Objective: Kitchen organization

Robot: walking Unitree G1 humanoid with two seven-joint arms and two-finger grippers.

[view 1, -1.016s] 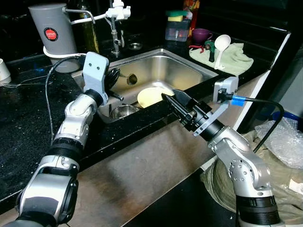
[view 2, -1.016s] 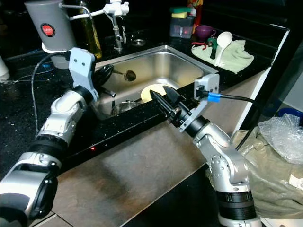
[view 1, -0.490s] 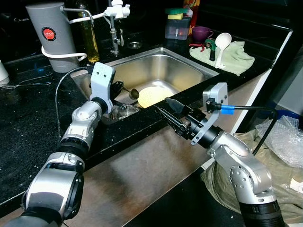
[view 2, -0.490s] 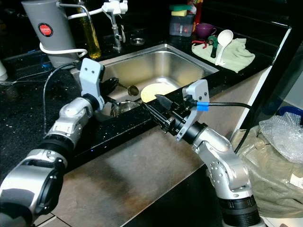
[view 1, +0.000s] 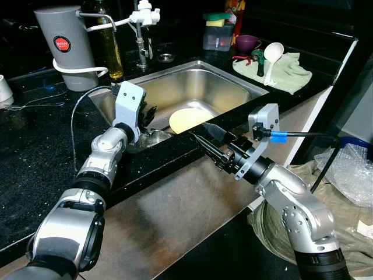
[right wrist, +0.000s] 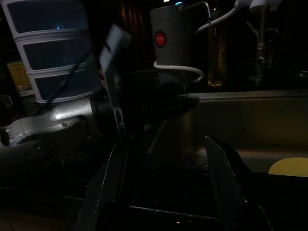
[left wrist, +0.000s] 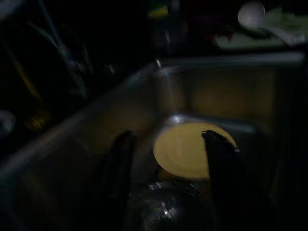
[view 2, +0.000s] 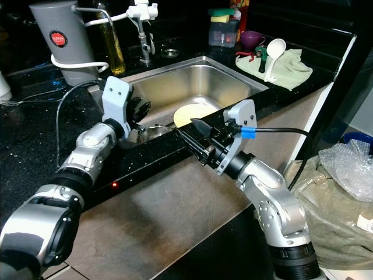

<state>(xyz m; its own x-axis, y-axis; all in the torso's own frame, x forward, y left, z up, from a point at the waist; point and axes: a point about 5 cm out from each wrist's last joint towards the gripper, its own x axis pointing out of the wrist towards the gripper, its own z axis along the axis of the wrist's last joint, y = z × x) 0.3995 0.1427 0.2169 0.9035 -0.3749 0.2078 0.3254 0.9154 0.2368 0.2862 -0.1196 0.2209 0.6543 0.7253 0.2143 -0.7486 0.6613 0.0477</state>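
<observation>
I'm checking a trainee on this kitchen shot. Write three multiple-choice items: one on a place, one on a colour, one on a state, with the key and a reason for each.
1. Where does the yellow plate lie?
A. on the green cloth
B. in the sink
C. on the floor

2. What colour is the ladle on the cloth?
A. white
B. red
C. black

3. How are the fingers of the left gripper?
A. shut on a cup
B. shut on the plate
C. open, holding nothing

Key: 1 B, the plate rests on the bottom of the steel sink. 2 A, the ladle's bowl and handle are white against the green cloth. 3 C, the left wrist view shows the two fingers apart with the plate beyond them.
</observation>
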